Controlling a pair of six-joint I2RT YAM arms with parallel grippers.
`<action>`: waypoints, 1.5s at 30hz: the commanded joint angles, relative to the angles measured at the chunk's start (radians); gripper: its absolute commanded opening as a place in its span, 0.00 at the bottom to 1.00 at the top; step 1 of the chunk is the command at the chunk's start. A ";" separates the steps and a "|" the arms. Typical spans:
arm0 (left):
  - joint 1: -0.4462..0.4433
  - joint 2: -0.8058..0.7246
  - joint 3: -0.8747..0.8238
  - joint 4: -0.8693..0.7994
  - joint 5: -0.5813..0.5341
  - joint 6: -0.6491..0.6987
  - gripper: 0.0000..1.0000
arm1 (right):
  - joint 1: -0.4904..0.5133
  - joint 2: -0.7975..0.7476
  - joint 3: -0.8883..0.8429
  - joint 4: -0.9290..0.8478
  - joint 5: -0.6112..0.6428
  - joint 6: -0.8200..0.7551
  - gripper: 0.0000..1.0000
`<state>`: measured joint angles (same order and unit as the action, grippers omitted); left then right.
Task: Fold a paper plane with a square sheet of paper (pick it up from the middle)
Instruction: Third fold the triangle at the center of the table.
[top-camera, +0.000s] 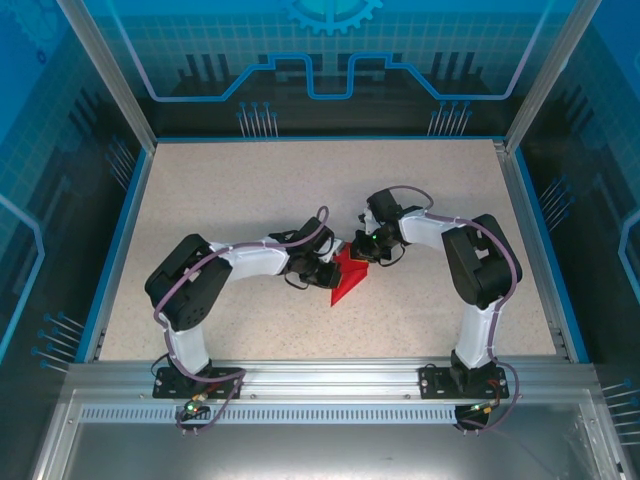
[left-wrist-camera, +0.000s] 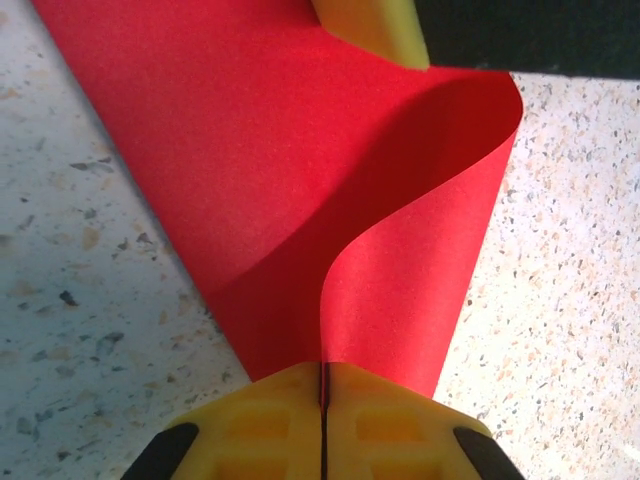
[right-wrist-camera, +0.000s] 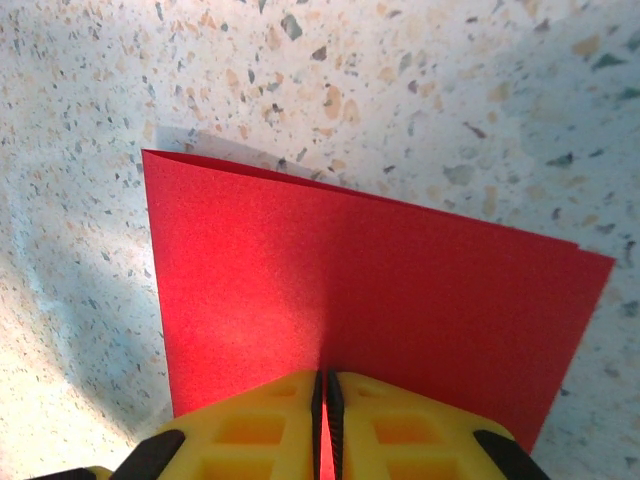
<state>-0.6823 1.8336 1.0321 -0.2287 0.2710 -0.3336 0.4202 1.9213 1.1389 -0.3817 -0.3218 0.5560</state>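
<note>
Red paper (top-camera: 348, 281) lies on the speckled table (top-camera: 250, 200) between the left gripper (left-wrist-camera: 323, 385) and the right gripper (right-wrist-camera: 323, 388). From above it looks like a creased wedge, its point trailing toward the arm bases. The left gripper's yellow pads are pressed together on a raised fold, and ahead of its fingertips one layer curls up in a smooth wave. The right gripper rests on the folded sheet, with a flat doubled panel spreading beyond its tips. Only the right gripper is probably at the wedge's wide end.
</note>
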 joint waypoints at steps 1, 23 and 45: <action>0.012 0.017 0.035 -0.029 -0.016 0.011 0.07 | 0.011 0.017 0.000 -0.047 0.018 -0.010 0.14; 0.014 0.050 0.048 -0.038 -0.019 -0.002 0.09 | 0.011 0.010 -0.009 -0.042 0.017 -0.001 0.15; 0.015 0.038 0.022 -0.013 -0.029 -0.044 0.09 | 0.011 0.020 -0.021 -0.027 0.025 0.015 0.15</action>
<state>-0.6758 1.8732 1.0653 -0.2493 0.2592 -0.3607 0.4206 1.9213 1.1389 -0.3801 -0.3222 0.5606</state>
